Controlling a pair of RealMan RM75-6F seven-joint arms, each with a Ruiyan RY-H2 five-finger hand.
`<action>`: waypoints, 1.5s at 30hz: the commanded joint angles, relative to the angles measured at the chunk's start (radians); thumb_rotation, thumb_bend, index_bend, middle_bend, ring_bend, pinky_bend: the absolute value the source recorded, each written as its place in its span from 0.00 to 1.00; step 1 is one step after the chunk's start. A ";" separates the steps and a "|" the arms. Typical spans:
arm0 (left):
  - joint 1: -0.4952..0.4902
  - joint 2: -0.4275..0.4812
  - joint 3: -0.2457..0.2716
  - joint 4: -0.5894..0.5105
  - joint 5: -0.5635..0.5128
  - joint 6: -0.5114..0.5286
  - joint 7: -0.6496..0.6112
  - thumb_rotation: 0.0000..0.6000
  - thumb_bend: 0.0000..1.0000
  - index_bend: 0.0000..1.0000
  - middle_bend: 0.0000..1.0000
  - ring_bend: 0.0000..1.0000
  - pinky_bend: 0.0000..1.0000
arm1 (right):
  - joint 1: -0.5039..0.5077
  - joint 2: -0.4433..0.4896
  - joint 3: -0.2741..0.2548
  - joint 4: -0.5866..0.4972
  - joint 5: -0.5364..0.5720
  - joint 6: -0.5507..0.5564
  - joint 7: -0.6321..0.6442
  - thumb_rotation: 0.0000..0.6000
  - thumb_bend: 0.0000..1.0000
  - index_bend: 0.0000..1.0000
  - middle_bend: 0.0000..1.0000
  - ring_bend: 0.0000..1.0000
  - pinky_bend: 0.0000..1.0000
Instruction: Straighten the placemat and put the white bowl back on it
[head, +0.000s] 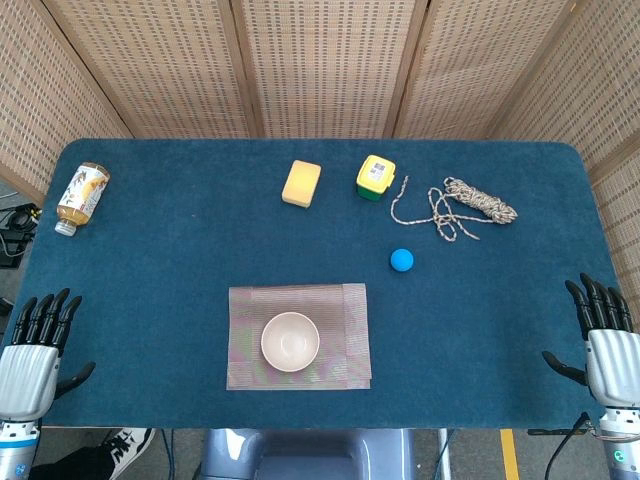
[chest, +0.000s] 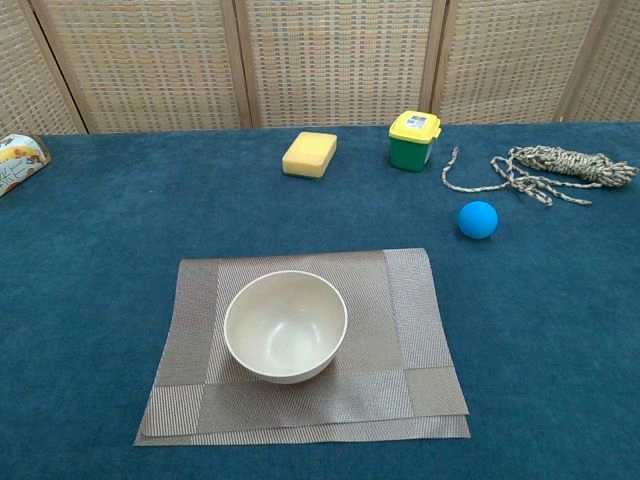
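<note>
Grey-brown woven material forms the placemat (head: 300, 336), which lies flat on the blue tabletop (head: 180, 250) near the front edge, at centre. Its right portion shows a doubled layer, and the chest view shows a second edge protruding along the front. The white bowl (head: 290, 341) stands upright on the placemat, slightly left of the mat's centre, empty.

The left hand (head: 32, 355) hovers above the front left corner of the tabletop, fingers extended and apart, holding nothing. The right hand (head: 607, 345) hovers above the front right corner in the same posture, fingers spread, holding nothing. Both hands are well apart from the placemat and bowl, which lie between them. Neither hand appears in the chest view.

Across the far half of the tabletop:
- a bottle (head: 80, 196) lying on its side at far left; its label carries print too small to read;
- a yellow sponge (head: 301, 183);
- a green container with a yellow lid (head: 375, 178), bearing a small unreadable label;
- a coiled rope (head: 465, 207);
- a blue ball (head: 401, 260).
</note>
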 joint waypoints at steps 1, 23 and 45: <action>0.000 0.000 0.000 0.001 -0.001 -0.002 -0.001 1.00 0.09 0.00 0.00 0.00 0.00 | 0.000 0.001 0.001 0.000 0.001 -0.001 0.001 1.00 0.14 0.00 0.00 0.00 0.00; -0.026 -0.015 0.001 0.002 0.008 -0.045 0.013 1.00 0.09 0.00 0.00 0.00 0.00 | 0.002 0.008 -0.002 -0.011 -0.003 -0.011 0.000 1.00 0.14 0.00 0.00 0.00 0.00; -0.255 -0.209 -0.026 -0.105 0.026 -0.410 0.378 1.00 0.10 0.31 0.00 0.00 0.00 | -0.002 0.027 -0.008 -0.021 -0.017 -0.009 0.037 1.00 0.14 0.00 0.00 0.00 0.00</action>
